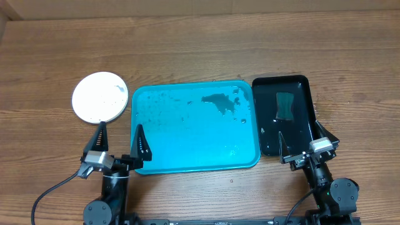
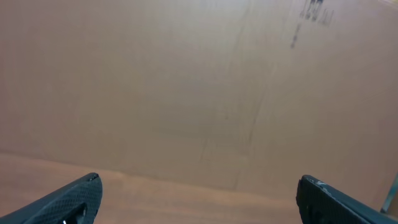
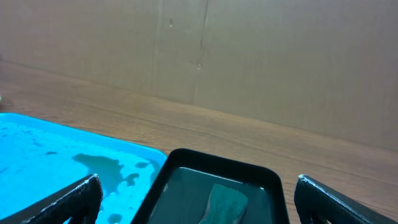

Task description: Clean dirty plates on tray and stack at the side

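The turquoise tray (image 1: 194,134) lies in the middle of the table, wet and with dark smears, with no plate on it; its right part shows in the right wrist view (image 3: 56,168). A round white plate (image 1: 100,96), or a stack seen from above, sits on the wood left of the tray; its rim colour does not show. My left gripper (image 1: 120,145) is open and empty at the tray's front left corner, below the plate (image 2: 199,199). My right gripper (image 1: 301,140) is open and empty at the black tray's front end (image 3: 196,202).
A smaller black tray (image 1: 284,119) stands right of the turquoise tray, holding water and a dark green sponge (image 1: 286,105), also seen in the right wrist view (image 3: 227,202). A cardboard wall (image 2: 186,81) stands behind the table.
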Controlling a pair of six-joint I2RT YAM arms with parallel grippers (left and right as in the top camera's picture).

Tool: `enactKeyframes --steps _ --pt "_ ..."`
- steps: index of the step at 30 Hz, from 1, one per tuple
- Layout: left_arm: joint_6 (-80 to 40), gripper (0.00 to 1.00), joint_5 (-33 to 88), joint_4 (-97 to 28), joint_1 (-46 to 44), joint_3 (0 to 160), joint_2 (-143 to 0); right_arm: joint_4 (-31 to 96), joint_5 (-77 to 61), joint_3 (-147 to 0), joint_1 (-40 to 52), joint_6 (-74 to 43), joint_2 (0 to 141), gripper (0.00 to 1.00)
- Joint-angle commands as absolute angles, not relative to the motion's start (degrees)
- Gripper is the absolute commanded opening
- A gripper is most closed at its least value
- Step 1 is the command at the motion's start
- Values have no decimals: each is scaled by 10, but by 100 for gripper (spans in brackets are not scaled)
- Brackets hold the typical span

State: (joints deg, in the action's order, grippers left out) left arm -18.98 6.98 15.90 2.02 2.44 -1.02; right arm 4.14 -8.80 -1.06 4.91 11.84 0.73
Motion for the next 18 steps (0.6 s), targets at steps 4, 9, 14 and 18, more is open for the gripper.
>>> enactKeyframes --steps 4,9,14,18 --pt "-196 100 53 92 23 3 -2 39 -91 -4 48 119 2 100" --pt "-159 100 40 0 22 3 -2 39 -91 -4 48 119 2 100" --pt "-64 100 37 -43 22 3 -2 39 -91 -4 48 119 2 100" --pt "-18 100 34 -43 20 3 -2 39 -91 -4 48 119 2 100"
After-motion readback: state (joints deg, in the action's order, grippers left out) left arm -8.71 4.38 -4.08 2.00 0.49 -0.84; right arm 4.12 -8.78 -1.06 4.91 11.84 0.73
